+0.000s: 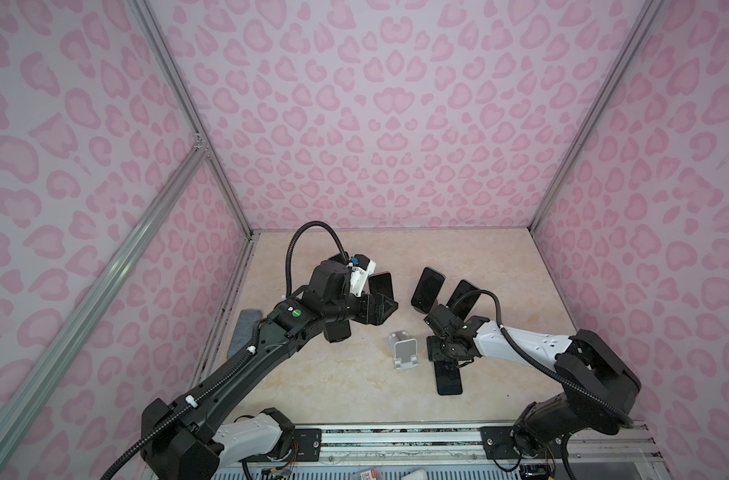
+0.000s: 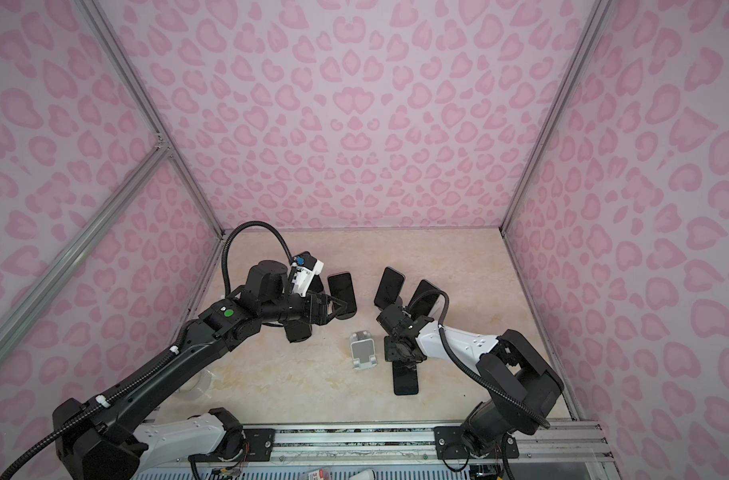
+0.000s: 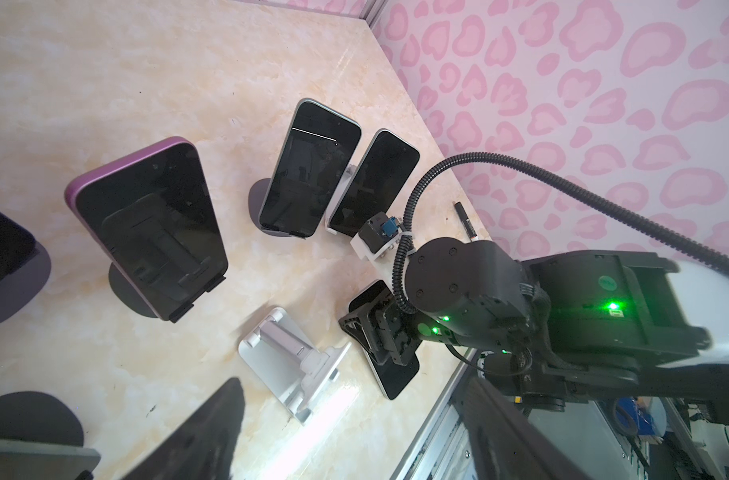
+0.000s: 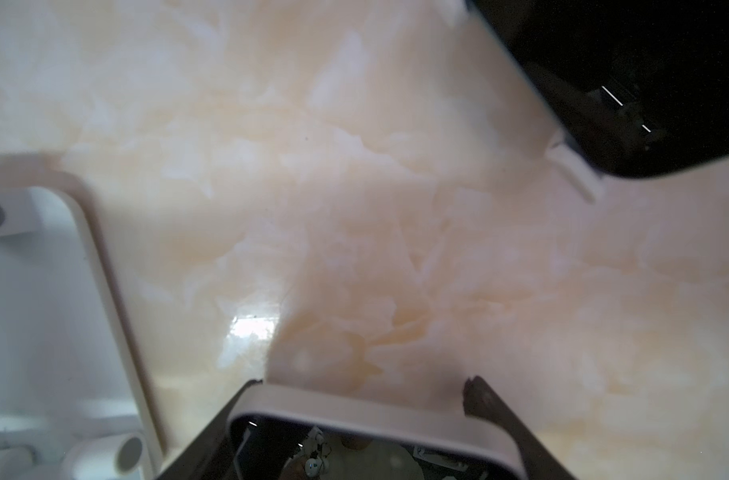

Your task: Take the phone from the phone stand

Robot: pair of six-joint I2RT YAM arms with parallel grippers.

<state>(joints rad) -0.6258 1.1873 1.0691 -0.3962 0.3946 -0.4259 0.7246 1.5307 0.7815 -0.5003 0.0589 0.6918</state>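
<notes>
Bench [image 1: 333, 395] first: a pale marbled top walled in pink, with both arms reaching in from the near rail. Other phones [image 1: 427, 291] lean upright on their stands across the far part, so I'd judge the open patch toward you is the drop zone.

The white stand [image 1: 404, 353] sits in that patch with its cradle bare. Just beside it, on the right arm's side, your phone [image 1: 449, 382] lies flat or close to flat on the bench, screen up and clear of the stand. The removal looks nearly done. The phone is a slim slab with a glossy black face and a pale rim.

Your right hand [image 4: 364, 395] is closed across one short end, a finger on each long edge. I take that as a low hold for setting the phone down without a slide. Your left hand [image 1: 389, 309] hangs well apart, near one of the other phones. Its fingers are spread wide and empty, likely to stay out of the way.
</notes>
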